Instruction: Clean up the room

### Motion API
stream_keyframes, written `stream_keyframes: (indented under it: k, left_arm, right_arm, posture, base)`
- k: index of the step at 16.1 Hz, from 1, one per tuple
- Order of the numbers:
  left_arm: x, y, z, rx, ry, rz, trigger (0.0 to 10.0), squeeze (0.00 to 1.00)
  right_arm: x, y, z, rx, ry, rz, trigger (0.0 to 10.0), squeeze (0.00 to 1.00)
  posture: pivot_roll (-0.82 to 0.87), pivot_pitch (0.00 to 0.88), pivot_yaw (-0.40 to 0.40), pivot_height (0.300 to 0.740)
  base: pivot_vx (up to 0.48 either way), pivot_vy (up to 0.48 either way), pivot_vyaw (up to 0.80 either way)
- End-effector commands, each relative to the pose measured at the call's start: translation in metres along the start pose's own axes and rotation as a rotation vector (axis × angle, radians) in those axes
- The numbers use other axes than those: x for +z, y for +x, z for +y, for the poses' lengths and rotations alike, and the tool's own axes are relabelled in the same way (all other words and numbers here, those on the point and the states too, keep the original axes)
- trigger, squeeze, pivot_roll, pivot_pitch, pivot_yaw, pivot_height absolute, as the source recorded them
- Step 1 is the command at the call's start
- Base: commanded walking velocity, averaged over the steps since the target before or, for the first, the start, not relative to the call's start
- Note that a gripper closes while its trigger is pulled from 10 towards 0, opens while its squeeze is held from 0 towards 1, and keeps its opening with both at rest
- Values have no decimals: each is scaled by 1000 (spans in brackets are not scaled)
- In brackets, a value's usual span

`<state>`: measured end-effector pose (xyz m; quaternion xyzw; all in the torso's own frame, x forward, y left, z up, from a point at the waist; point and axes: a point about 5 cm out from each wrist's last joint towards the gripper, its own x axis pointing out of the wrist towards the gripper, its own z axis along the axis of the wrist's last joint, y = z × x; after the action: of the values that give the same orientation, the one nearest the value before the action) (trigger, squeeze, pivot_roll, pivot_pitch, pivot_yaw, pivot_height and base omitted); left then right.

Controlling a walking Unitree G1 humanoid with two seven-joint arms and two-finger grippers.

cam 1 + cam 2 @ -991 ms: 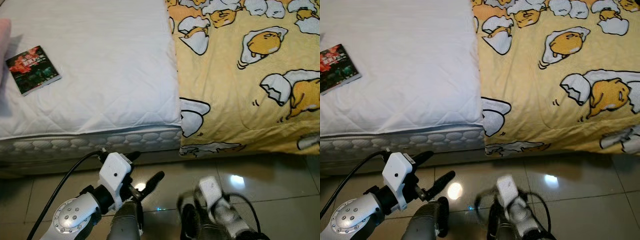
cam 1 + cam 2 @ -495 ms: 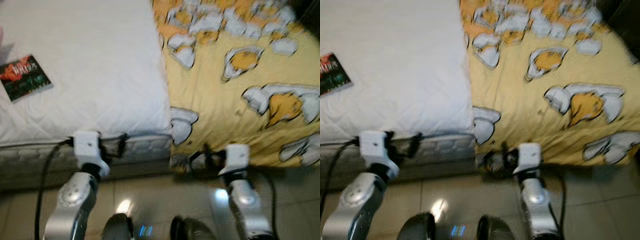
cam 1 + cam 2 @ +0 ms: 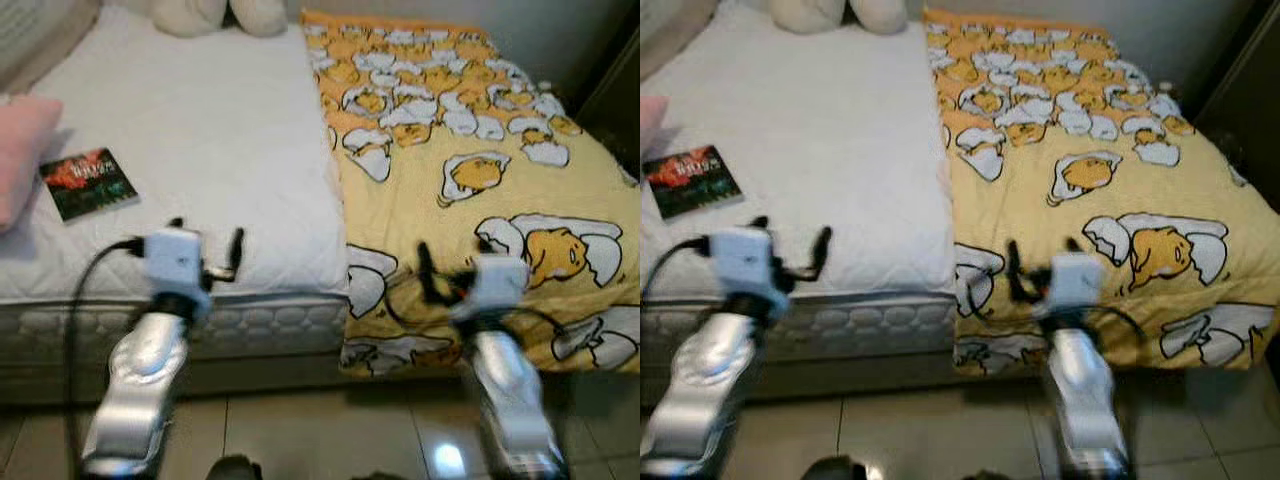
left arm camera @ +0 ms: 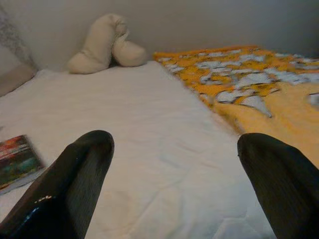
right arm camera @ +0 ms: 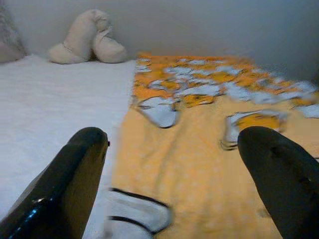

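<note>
— So, what lies in front of the robot?

— A bed (image 3: 200, 150) with a white quilted mattress cover on the robot's left half and a yellow blanket (image 3: 470, 170) printed with cartoon eggs spread over the right half, its edge hanging down toward the tiled floor (image 3: 330, 440).

— Anything loose on the bed?

— A small book (image 3: 88, 183) with a dark red and green cover lies flat on the white side, near the left edge. Just beside it, further left, is a pink pillow (image 3: 20, 150). At the head of the bed, against the wall, sits a cream stuffed toy (image 4: 102, 45).

— Where are the arms?

— Both are raised over the near edge of the bed. The left hand (image 3: 205, 262) hovers above the white mattress, well apart from the book. The right hand (image 3: 445, 275) hovers above the hanging edge of the yellow blanket.

— Are they grasping anything?

— No. In the left wrist view the two black fingers (image 4: 75, 184) stand wide apart with bare sheet between them. The right wrist view shows the same: fingers (image 5: 70, 179) released, spread wide, blanket and mattress edge beyond them, nothing held.

— Is the picture sharp?

— Slightly blurred in the head views.
</note>
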<state>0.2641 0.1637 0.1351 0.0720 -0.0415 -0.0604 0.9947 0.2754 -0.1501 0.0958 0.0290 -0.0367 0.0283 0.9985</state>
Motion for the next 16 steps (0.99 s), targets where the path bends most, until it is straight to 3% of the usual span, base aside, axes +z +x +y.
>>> stream_keyframes:
  k: [1, 4, 9, 16]
  left_arm:
    - [0, 3, -4, -16, 10, -2, 10000, 0]
    - [-3, 1, -8, -49, 28, 11, 10000, 0]
    - [-5, 3, -18, -89, 12, 17, 10000, 0]
    - [-9, 10, -18, -104, -12, 30, 10000, 0]
  right_arm:
    - [-6, 2, -3, -28, 36, 45, 10000, 0]
    - [-8, 8, 6, 11, 27, 77, 10000, 0]
    - [-19, 6, 8, 21, 21, 131, 10000, 0]
    - [-23, 6, 8, 12, 5, 156, 10000, 0]
  posture:
    - [134, 0, -36, 732]
    - [140, 4, -35, 732]
    - [124, 19, -33, 732]
    - [108, 14, -22, 732]
  base:
    - [0, 0, 0]
    - [0, -160, 0]
    - [0, -480, 766]
    - [0, -137, 0]
